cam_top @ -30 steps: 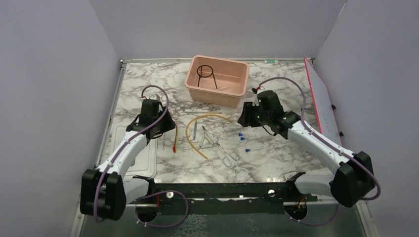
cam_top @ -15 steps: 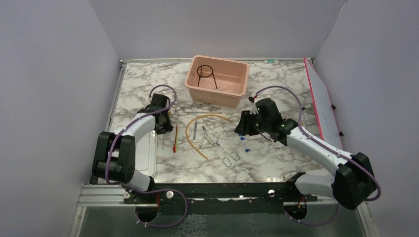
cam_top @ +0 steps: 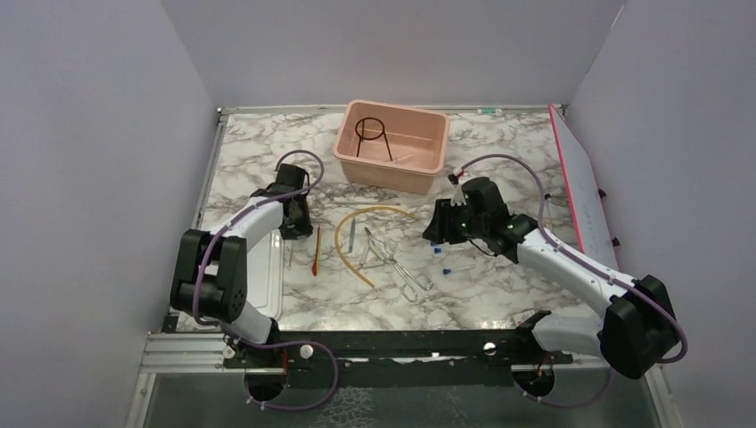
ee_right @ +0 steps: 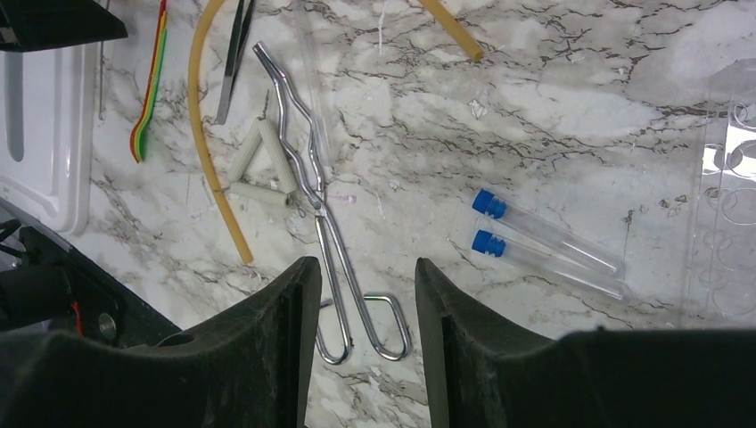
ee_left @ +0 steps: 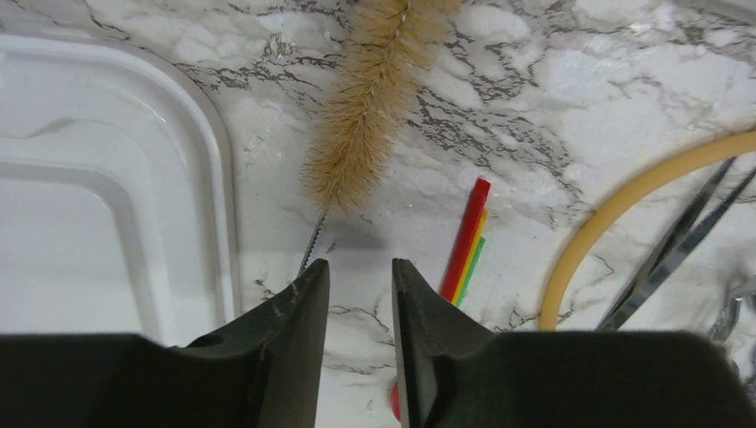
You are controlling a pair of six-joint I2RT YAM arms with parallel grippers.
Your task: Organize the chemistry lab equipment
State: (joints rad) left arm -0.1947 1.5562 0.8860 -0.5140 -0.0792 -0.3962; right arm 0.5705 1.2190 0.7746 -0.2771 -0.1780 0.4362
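My left gripper (cam_top: 291, 219) is open and empty, low over the marble between a tan bristle brush (ee_left: 370, 98) and the red-orange rod (ee_left: 468, 236); the brush's wire stem passes by my left finger. My right gripper (cam_top: 439, 228) is open and empty, hovering over the handles of the silver tongs (ee_right: 312, 192). The curved tan tube (cam_top: 352, 236), tongs (cam_top: 401, 266) and three blue-capped test tubes (ee_right: 544, 241) lie mid-table. The black wire ring stand (cam_top: 370, 134) stands in the pink tub (cam_top: 419, 169).
A flat white lid (cam_top: 260, 272) lies left of my left gripper, its rim close to the left finger (ee_left: 218, 178). A clear tube rack (ee_right: 727, 196) lies at the right. Thin silver tweezers (ee_right: 234, 53) lie beside the tan tube.
My left arm lowered its gripper, near the brush and rod. My right gripper moved down-left toward the blue-capped tubes, then held still.
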